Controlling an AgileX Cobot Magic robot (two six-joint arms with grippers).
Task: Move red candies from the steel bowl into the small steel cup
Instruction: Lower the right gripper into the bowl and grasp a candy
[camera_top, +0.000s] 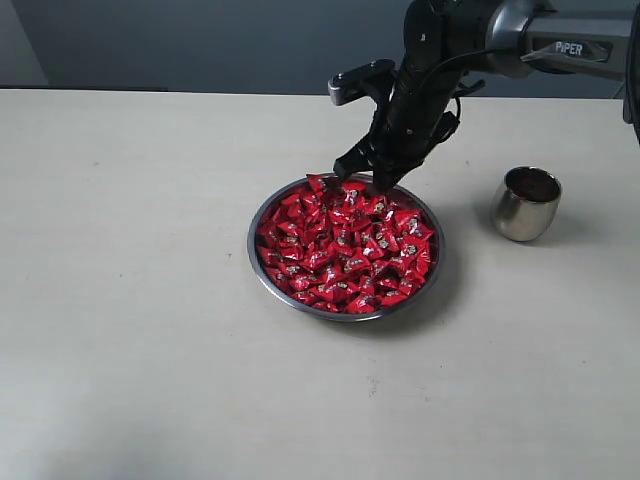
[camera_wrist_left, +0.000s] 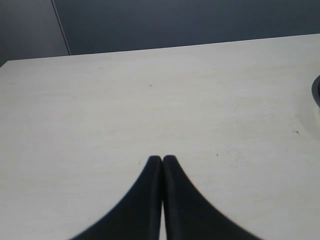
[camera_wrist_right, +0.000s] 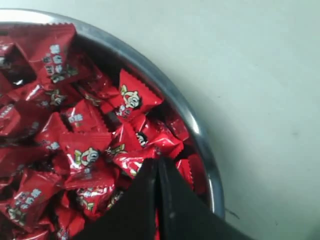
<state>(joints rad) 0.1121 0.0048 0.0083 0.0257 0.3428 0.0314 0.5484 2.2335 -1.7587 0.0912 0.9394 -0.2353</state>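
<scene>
The steel bowl (camera_top: 262, 262) stands mid-table, heaped with the red candies (camera_top: 345, 250); the right wrist view shows the candies (camera_wrist_right: 75, 150) close up, with the bowl's rim (camera_wrist_right: 200, 135) beside them. My right gripper (camera_top: 372, 176) hangs over the bowl's far rim. Its fingertips (camera_wrist_right: 158, 162) are pressed together, shut, just above the pile, and no candy shows between them. The small steel cup (camera_top: 522, 212) stands upright to the right of the bowl, apart from it. My left gripper (camera_wrist_left: 162, 159) is shut and empty over bare table; it is out of the exterior view.
A dark curved edge (camera_wrist_left: 317, 92) shows at the side of the left wrist view. One candy (camera_top: 316, 182) sits up on the bowl's far rim. The pale table (camera_top: 130, 300) stretches wide to the left and front of the bowl.
</scene>
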